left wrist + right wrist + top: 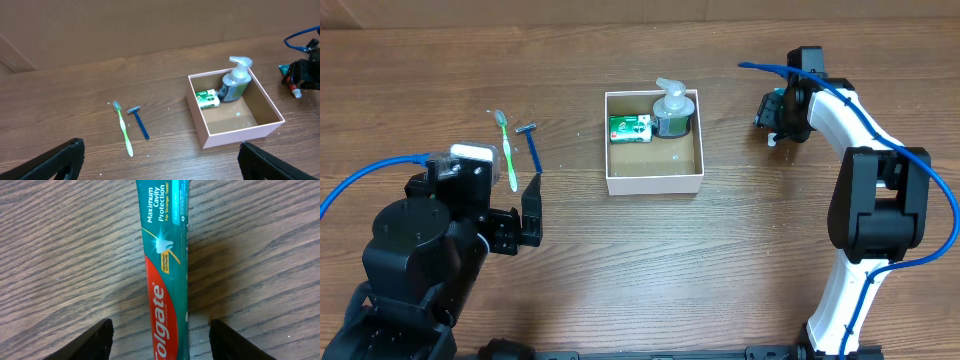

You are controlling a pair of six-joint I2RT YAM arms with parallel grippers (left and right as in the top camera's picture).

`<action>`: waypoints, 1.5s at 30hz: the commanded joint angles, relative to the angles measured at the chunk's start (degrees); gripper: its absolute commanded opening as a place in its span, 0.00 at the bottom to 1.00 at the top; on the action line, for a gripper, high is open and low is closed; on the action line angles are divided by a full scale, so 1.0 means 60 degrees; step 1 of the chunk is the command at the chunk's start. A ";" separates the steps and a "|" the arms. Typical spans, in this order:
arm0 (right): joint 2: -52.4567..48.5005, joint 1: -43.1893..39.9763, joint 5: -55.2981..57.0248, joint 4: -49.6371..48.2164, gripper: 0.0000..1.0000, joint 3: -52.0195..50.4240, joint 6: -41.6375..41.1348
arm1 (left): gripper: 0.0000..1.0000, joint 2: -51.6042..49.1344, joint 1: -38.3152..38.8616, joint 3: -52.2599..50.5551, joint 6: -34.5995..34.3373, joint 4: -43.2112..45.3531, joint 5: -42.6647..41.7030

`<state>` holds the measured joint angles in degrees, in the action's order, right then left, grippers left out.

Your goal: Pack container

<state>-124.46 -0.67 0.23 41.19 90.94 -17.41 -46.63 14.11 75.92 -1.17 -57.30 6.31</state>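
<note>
spotter: where is the container sitting for you?

me: i'm seeing the container (653, 185) sitting mid-table between the two arms. a pump bottle (673, 110) and a green-and-white packet (630, 128) are resting along its far wall, and the near part of its floor is showing bare.

spotter: and the right hand?

me: i'm hovering the right gripper (161, 339) over the toothpaste tube (162, 255), which is lying flat on the wood to the right of the container. the fingers (95, 340) are standing apart, one on each side of the tube, neither touching it.

spotter: how are you planning to take it?

me: i'm thinking of centring first, so both fingers are meeting the tube together and it isn't swivelling away. then i'm aiming to pinch across its narrow width, low enough to catch the flat body without scraping the table.

spotter: left side?

me: the left gripper (160, 162) is hanging spread wide and holding nothing, left of the container, near the toothbrush (507, 150) and razor (532, 148).
</note>
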 commanded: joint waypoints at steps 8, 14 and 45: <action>-0.0550 0.0047 0.0295 0.0251 0.53 0.0029 -0.0200 | 1.00 0.0015 -0.0055 0.0124 -0.0018 0.0040 0.0124; -0.0550 0.0047 0.1220 0.0521 0.40 0.0029 -0.0368 | 1.00 0.0015 -0.0055 0.0124 -0.0018 0.0040 0.0120; -0.0077 0.0066 0.0423 0.4725 0.04 0.4441 -0.0393 | 1.00 -0.0004 -0.0055 0.0124 -0.0018 0.0018 0.0124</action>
<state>-127.68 -0.47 6.33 66.89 110.65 -19.51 -46.63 14.11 75.92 -1.17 -57.47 6.31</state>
